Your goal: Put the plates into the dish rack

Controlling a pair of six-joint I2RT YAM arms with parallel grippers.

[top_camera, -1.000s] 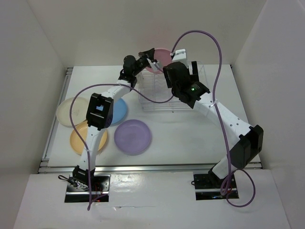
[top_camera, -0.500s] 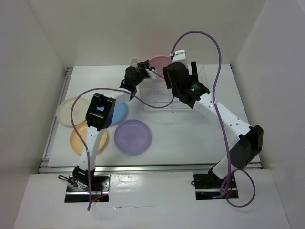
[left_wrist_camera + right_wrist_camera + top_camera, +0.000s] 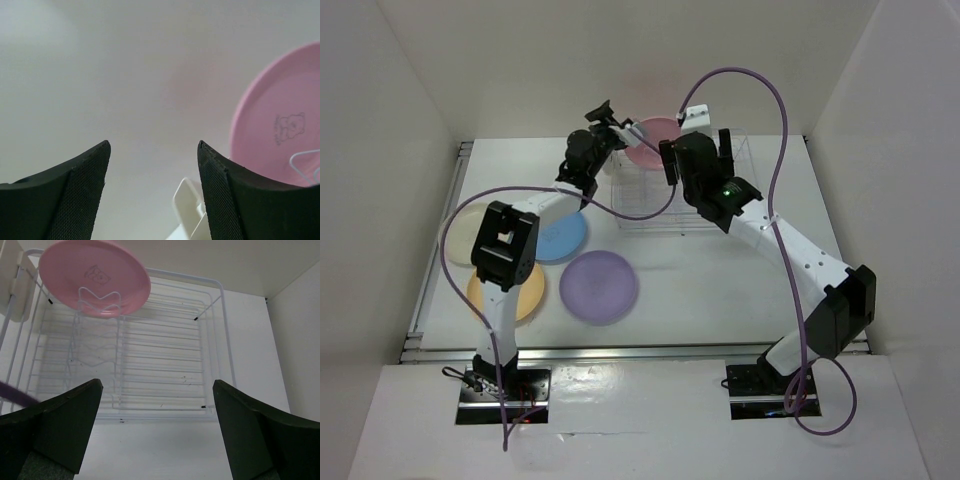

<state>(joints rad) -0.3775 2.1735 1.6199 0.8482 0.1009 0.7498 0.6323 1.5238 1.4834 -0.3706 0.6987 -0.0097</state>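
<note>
The pink plate (image 3: 653, 139) stands on edge between the prongs at the far end of the dish rack (image 3: 650, 201). Nothing grips it. My left gripper (image 3: 608, 115) hangs open just left of the plate, empty; in the left wrist view the pink plate (image 3: 280, 125) lies to the right of the left gripper (image 3: 152, 150). My right gripper (image 3: 692, 150) is open and empty above the rack, facing the pink plate (image 3: 95, 277) and the wire rack (image 3: 165, 370). The blue plate (image 3: 560, 238), purple plate (image 3: 599, 286), orange plate (image 3: 507, 296) and cream plate (image 3: 460, 228) lie flat on the table at the left.
A cream cutlery cup (image 3: 15, 290) hangs on the rack's left end, close under my left fingers (image 3: 220, 200). White walls close in the table behind and at both sides. Purple cables (image 3: 640, 212) loop over the rack and both arms.
My left gripper has opened, let go of the pink plate and drawn back to the left. The plate has dropped into the rack. The right arm has barely moved.
</note>
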